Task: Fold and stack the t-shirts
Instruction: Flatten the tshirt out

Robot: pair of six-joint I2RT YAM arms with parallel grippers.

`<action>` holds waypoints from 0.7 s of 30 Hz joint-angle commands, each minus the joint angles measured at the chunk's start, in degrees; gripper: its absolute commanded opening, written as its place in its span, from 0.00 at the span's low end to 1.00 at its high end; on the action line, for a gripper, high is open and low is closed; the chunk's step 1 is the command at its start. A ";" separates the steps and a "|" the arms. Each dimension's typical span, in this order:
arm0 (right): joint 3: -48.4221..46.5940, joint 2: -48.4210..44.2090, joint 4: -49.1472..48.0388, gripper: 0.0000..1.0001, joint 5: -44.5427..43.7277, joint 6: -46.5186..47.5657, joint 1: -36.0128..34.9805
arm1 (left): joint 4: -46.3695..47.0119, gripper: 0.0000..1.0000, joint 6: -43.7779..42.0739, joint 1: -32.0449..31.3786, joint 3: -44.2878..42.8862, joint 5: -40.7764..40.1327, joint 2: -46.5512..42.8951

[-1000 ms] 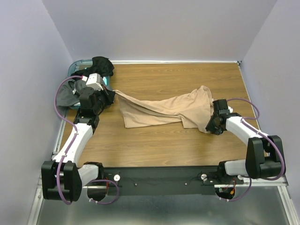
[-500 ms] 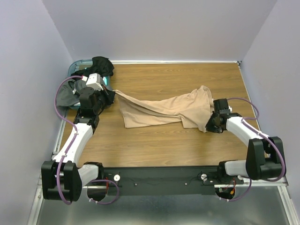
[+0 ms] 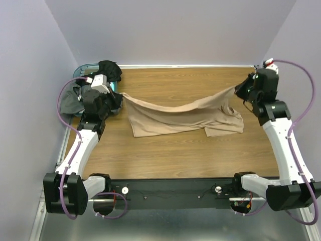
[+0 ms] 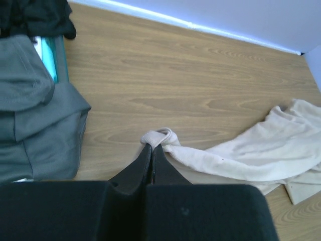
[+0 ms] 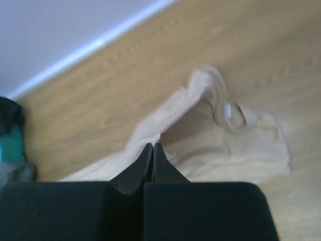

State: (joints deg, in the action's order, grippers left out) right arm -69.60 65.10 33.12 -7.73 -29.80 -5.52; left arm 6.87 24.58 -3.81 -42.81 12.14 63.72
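Tools first, from the overhead view: your left tool (image 3: pixel 119 97) is clenched on one end of the tan t-shirt (image 3: pixel 185 118), close beside the teal basket (image 3: pixel 83 68) at the far left corner of the table (image 3: pixel 175 80). Your right tool (image 3: pixel 239 90) is clenched on the opposite end of that shirt, near the far right corner. The shirt's upper edge hangs between the two tools in a shallow sag, and the rest of it lies crumpled on the wood below. A black t-shirt (image 3: pixel 109 70) is heaped on the basket, and a dark grey t-shirt (image 3: pixel 70 100) spills over its near side, behind your left arm.

From the left wrist view, the left tool (image 4: pixel 152 148) has its jaws pressed together on a small bunched fold of the tan t-shirt (image 4: pixel 261 150), which trails off to the right across the table. The dark grey t-shirt (image 4: pixel 35 125) fills the left side, with a strip of the teal basket (image 4: pixel 50 57) showing beside it and the black t-shirt (image 4: pixel 35 15) in the top left corner.

From the right wrist view, which is blurred, the right tool (image 5: pixel 152 146) has its jaws shut on an edge of the tan t-shirt (image 5: pixel 225 150). A curved band of the cloth rises beyond the tips, and the rest lies on the table.
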 commanded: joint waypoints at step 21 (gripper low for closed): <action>-60.83 2.23 0.38 0.00 -3.08 14.33 0.25 | -15.66 0.00 -3.14 0.21 -37.61 5.79 -11.76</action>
State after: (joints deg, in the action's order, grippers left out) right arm -126.28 69.10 35.94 -11.09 -18.72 -5.52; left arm -5.89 21.45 -3.81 -78.59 16.43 56.16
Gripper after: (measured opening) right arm 0.007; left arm 0.008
